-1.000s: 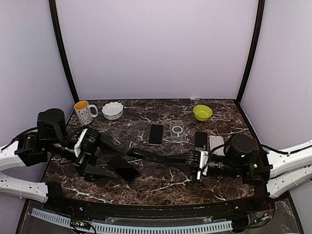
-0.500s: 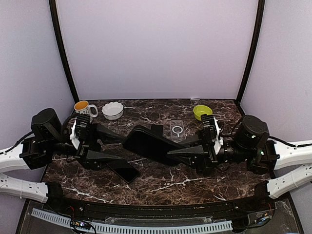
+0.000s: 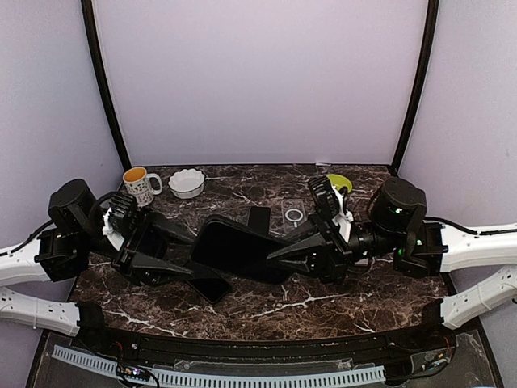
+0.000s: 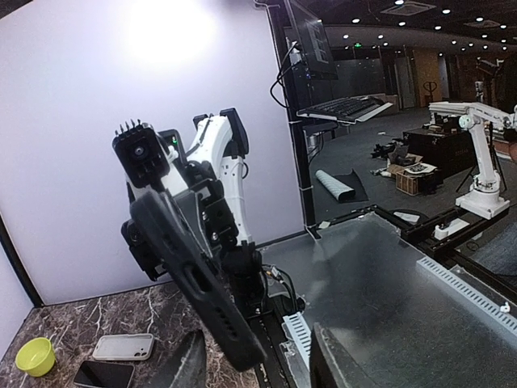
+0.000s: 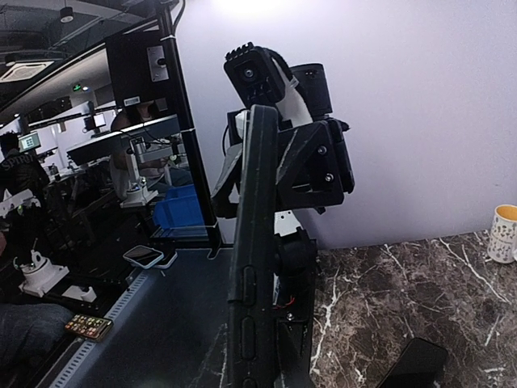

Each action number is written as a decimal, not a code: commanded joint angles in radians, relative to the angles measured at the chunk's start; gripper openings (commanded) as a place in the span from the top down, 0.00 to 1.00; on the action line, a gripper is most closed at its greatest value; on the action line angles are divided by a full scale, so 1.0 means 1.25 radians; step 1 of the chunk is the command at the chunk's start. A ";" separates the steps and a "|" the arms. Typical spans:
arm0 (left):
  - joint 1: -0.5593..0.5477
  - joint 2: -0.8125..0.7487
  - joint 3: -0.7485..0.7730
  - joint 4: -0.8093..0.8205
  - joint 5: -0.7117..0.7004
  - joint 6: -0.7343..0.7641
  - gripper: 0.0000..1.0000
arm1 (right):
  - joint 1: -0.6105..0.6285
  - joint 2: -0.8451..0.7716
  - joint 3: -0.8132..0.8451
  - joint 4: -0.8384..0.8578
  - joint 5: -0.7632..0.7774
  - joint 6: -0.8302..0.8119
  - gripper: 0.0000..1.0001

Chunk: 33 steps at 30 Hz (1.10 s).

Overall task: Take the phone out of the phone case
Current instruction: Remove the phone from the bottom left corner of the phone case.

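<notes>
A black phone case [image 3: 238,246] hangs in the air above the table's middle, tilted. The phone inside cannot be told apart from it. My right gripper [image 3: 279,252] is shut on its right end. In the right wrist view the case [image 5: 254,267] stands edge-on with its side buttons showing. My left gripper [image 3: 187,252] is open around the case's left end. In the left wrist view that end [image 4: 230,339] sits between the two fingers [image 4: 187,365], with a gap on each side.
On the marble table [image 3: 266,303] lie a bare black phone [image 3: 210,284], another phone [image 3: 258,217] and a clear case [image 3: 294,214]. A mug [image 3: 139,186], a white bowl [image 3: 187,183] and a green bowl [image 3: 339,183] stand at the back. A white case [image 4: 123,347] lies at the right.
My right gripper has lifted the cased phone off the table and turned it. My left gripper has risen to meet it, and its jaws have narrowed around the left end.
</notes>
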<state>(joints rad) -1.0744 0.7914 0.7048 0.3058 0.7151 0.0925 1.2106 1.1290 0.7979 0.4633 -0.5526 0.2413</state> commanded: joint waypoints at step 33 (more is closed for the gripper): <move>0.002 0.032 0.054 -0.118 0.136 0.104 0.85 | -0.015 0.136 0.194 -0.157 -0.316 -0.125 1.00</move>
<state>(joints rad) -1.0737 0.8070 0.7422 0.2054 0.8799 0.1883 1.1786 1.2606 0.9730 0.3149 -0.8425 0.1261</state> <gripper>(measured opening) 0.195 0.097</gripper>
